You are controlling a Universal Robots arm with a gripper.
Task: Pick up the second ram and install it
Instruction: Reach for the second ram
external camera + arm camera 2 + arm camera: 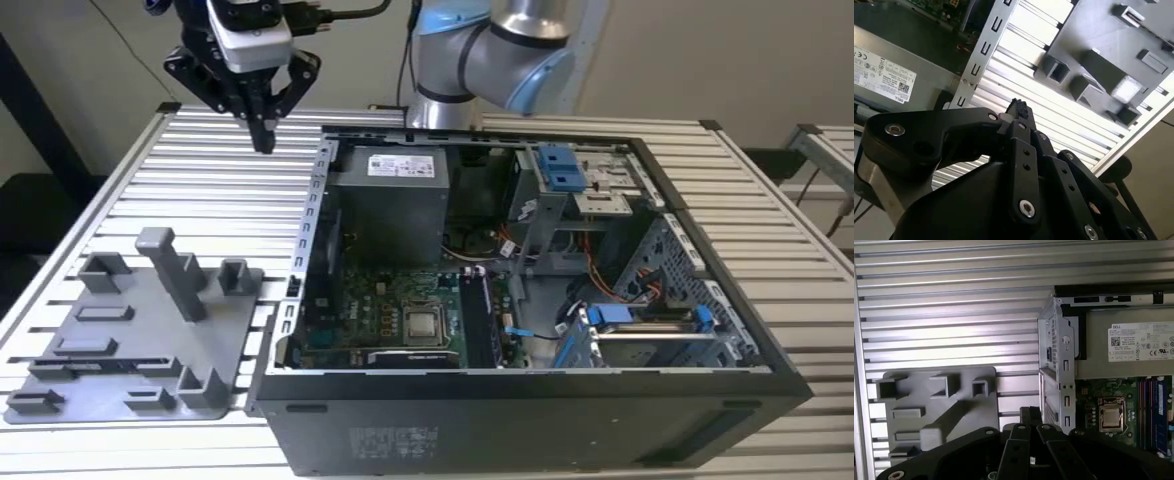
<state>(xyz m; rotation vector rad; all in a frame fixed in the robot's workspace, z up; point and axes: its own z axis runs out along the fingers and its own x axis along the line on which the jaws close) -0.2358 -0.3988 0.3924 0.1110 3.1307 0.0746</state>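
Note:
My gripper [264, 140] hangs high over the slatted table at the exterior view's back left, beside the open computer case [534, 300]. Its black fingers meet in a point with nothing between them, as both wrist views show at the gripper [1018, 107] and the gripper [1030, 412]. Below it stands the grey tray [134, 340] with upright posts. A thin dark strip [114, 365] lies in the tray's near part and looks like the second ram. Inside the case, dark memory slots [477, 318] run beside the silver chip [424, 325] on the green board.
A grey power supply box [387, 200] fills the case's back left. Blue-tabbed drive brackets [567, 170] and cables crowd the case's right half. The case's metal wall [1056, 370] rises between tray and board. Bare slatted table [200, 190] lies under the gripper.

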